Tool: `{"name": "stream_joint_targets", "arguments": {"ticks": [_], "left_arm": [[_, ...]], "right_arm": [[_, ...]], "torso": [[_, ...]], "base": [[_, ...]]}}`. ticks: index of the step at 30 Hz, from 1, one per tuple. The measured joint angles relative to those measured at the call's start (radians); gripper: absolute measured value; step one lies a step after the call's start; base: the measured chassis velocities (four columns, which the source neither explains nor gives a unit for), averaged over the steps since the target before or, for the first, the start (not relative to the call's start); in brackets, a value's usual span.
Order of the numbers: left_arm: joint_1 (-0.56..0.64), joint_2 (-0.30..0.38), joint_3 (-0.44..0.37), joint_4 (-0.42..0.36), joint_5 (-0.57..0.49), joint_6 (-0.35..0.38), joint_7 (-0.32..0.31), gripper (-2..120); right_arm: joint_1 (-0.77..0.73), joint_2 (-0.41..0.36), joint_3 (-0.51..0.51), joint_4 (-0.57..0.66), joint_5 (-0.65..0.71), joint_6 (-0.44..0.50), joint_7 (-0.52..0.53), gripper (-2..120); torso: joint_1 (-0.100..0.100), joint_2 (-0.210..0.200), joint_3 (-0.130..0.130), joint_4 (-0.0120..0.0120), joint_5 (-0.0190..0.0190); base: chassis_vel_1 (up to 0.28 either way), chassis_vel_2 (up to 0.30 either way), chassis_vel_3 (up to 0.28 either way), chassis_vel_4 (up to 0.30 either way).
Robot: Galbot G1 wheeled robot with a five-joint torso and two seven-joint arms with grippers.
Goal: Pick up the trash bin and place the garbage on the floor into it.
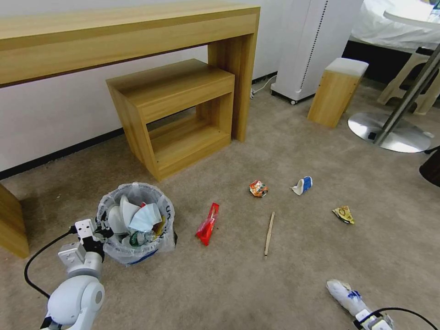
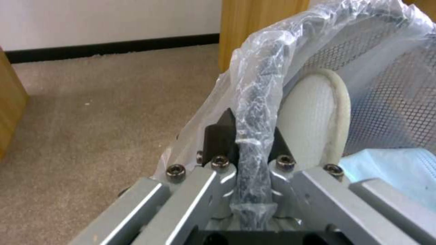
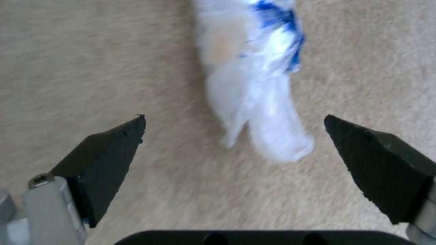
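Observation:
The trash bin [image 1: 120,251] stands on the beige floor [image 1: 293,275] at the front left, its crinkly bag folded over the rim. My left gripper [image 1: 101,231] is shut on the near rim [image 2: 257,102]; in the left wrist view the gripper [image 2: 252,134] pinches the bag-covered edge. Inside lie a white slipper [image 2: 313,126], a pale blue mask [image 1: 145,217] and a mini bottle [image 1: 140,238]. My right gripper [image 3: 235,119] hangs open just above a white plastic-wrapped piece of garbage with blue marks [image 3: 254,85], at the front right [image 1: 346,295].
On the carpet lie a red wrapper [image 1: 207,224], a wooden stick [image 1: 269,233], an orange packet [image 1: 258,188], a blue-white paper cup [image 1: 302,185] and a yellow packet [image 1: 343,214]. Behind stand a wooden desk [image 1: 137,32], a low shelf [image 1: 178,119], a stool [image 1: 337,91] and a round metal table base [image 1: 389,133].

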Motion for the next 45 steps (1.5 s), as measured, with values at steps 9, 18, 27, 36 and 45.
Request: {"name": "stream_joint_targets", "arguments": {"ticks": [9,18,27,36,45], "left_arm": [[0.006,-0.003,-0.004,0.001,0.003,-0.006,0.000,2],[0.017,-0.007,0.000,-0.019,0.004,-0.010,0.004,2],[0.023,0.000,0.000,-0.032,0.004,-0.012,0.006,2],[0.020,0.006,-0.002,-0.020,0.004,-0.013,0.006,2],[0.015,0.013,-0.002,-0.010,0.002,-0.012,0.005,2]], "right_arm": [[0.116,0.037,-0.063,-0.108,-0.023,0.042,-0.002,100],[0.205,0.112,-0.113,-0.222,-0.053,0.094,-0.001,78],[0.211,0.144,-0.109,-0.223,-0.070,0.140,-0.002,44],[0.159,0.159,-0.010,-0.115,-0.051,0.446,-0.150,11],[0.191,0.145,0.053,0.064,0.043,0.733,-0.390,0]], "torso": [[0.000,0.000,0.000,0.0000,0.0000],[0.000,0.000,0.000,-0.0002,0.0002],[0.000,0.000,0.000,-0.0003,-0.0001],[0.000,0.000,0.000,-0.0001,-0.0001],[0.000,0.000,0.000,-0.0002,-0.0003]], "base": [[0.000,0.000,0.000,0.000],[0.000,0.000,0.000,0.000],[0.000,0.000,0.000,0.000],[0.000,0.000,0.000,0.000],[0.000,0.000,0.000,0.000]]}}
